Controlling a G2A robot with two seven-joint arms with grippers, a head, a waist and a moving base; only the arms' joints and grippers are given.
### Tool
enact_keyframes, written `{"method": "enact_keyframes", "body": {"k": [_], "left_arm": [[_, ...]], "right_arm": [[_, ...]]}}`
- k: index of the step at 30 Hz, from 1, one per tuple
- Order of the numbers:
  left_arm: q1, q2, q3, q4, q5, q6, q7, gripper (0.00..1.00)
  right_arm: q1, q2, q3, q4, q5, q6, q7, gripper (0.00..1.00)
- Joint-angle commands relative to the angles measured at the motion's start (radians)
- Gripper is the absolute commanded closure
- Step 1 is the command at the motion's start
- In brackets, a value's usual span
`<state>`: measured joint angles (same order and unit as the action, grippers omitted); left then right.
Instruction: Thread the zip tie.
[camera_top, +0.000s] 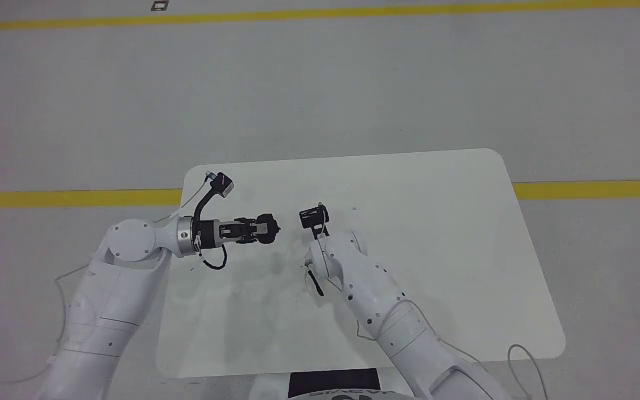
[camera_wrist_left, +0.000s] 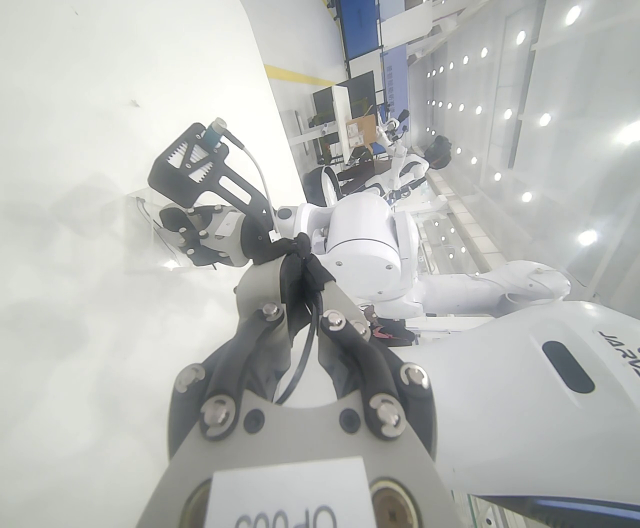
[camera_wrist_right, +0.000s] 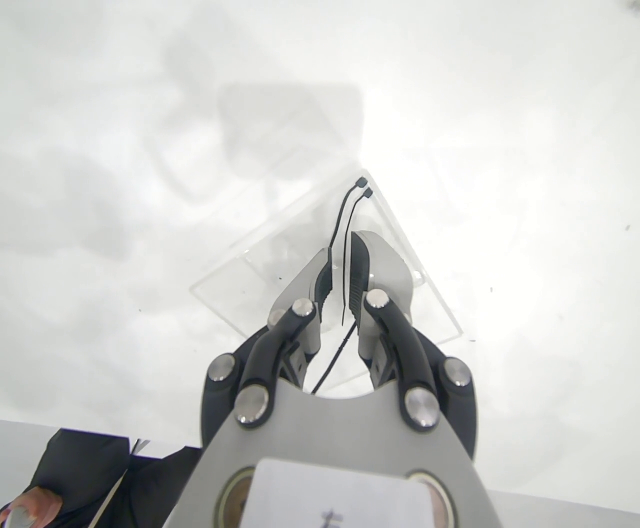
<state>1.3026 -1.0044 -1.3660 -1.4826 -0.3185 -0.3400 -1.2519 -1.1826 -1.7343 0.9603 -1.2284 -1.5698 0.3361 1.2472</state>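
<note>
My left gripper (camera_wrist_left: 300, 250) is shut on a black zip tie (camera_wrist_left: 306, 345), whose strap curves back between the fingers. It hovers over the white table (camera_top: 440, 230), left of centre (camera_top: 272, 228). My right gripper (camera_wrist_right: 342, 245) points down into a clear plastic tray (camera_wrist_right: 300, 240), and its open fingers straddle two black zip ties (camera_wrist_right: 345, 215) lying side by side, heads (camera_wrist_right: 362, 181) away from me. From the left wrist the right gripper (camera_wrist_left: 172, 230) shows low over the tray (camera_wrist_left: 145, 235). In the top view the right gripper (camera_top: 313, 272) is just right of the left one.
The table's right half is bare, and its front edge lies close behind the right arm (camera_top: 380, 310). A yellow floor line (camera_top: 570, 188) runs past both sides of the table.
</note>
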Motion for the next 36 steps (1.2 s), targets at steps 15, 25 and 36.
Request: {"method": "enact_keyframes", "body": {"k": [15,25,36], "left_arm": [[0.000,0.000,0.000,0.000,0.000,0.000,0.000,1.00],[0.000,0.000,0.000,0.000,0.000,0.000,0.000,1.00],[0.000,0.000,0.000,0.000,0.000,0.000,0.000,1.00]], "right_arm": [[0.011,-0.004,0.007,0.025,0.000,0.004,-0.002,1.00],[-0.011,0.006,0.014,-0.046,0.000,0.004,0.007,1.00],[-0.111,0.033,0.060,-0.269,0.022,-0.056,0.018,1.00]]}}
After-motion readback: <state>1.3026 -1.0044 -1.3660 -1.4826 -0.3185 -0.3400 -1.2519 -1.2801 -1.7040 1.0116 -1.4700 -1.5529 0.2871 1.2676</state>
